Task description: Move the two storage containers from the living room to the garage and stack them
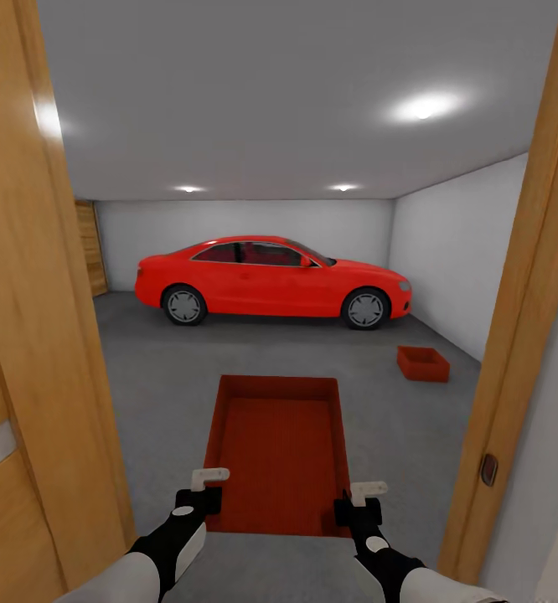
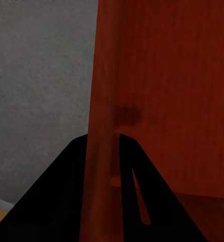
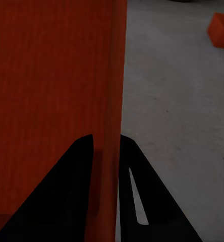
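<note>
Bin point(image 1: 279, 448) held by both walls in my left gripper point(image 1: 197, 501) and right gripper point(image 1: 356, 507), each pinched shut; its mate point(image 1: 422, 363) sits ahead-right on the floor point(image 1: 170, 368), nearer my right arm.

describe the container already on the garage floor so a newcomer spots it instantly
Start at the red car parked across the garage. Ahead of its front wheel, by the right-hand white wall, a small orange-red bin sits on the grey floor. Unlike its twin, no pincer holds it.
</note>
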Tool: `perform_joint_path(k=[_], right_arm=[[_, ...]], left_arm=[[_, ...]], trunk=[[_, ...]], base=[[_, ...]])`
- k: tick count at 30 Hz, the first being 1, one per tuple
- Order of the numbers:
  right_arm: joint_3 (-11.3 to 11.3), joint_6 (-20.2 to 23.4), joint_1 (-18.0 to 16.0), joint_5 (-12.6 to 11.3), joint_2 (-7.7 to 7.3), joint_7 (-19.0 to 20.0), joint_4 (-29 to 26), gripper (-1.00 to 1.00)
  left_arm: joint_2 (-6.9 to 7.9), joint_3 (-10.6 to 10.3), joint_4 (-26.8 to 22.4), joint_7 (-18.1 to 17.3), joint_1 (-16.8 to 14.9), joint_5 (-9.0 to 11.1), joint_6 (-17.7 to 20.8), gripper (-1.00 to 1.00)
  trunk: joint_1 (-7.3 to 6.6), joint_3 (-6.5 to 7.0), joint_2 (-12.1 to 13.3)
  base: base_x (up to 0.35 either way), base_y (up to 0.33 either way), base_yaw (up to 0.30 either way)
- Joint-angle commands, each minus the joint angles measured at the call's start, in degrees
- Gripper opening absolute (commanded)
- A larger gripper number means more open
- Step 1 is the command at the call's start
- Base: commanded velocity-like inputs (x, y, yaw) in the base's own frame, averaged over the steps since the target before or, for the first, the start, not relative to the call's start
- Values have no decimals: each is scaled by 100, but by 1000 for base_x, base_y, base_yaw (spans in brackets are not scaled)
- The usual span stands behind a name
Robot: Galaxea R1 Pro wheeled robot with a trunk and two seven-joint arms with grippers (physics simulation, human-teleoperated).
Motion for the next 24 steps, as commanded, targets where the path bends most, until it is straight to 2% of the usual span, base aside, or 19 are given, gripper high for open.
perform_joint_path(k=[1,7,15,24], right_arm=[[-57,-40,-7,-121,1,-25,8,-100],[-57,-41,-7,-121,-4,-25,8,-100],[-57,-41,-7,-121,-5,-25,8,-100],[-57,-27,-7,-121,1,-25,8,-100]], left_arm=[[-6,80,3,44,-8,-13,-14,-100],[-6,81,3,44,-9,-13,-14,-100],[-6,86,4,44,-8,-13,-14,-100],[-6,89,4,44,-7,-13,-14,-100]], trunk=[[1,-9,-8],[1,-9,-8],[1,-9,-8],[1,-9,-8]], base=[[0,0,-188],[0,0,-192],[12,0,-25],[273,0,-1]])
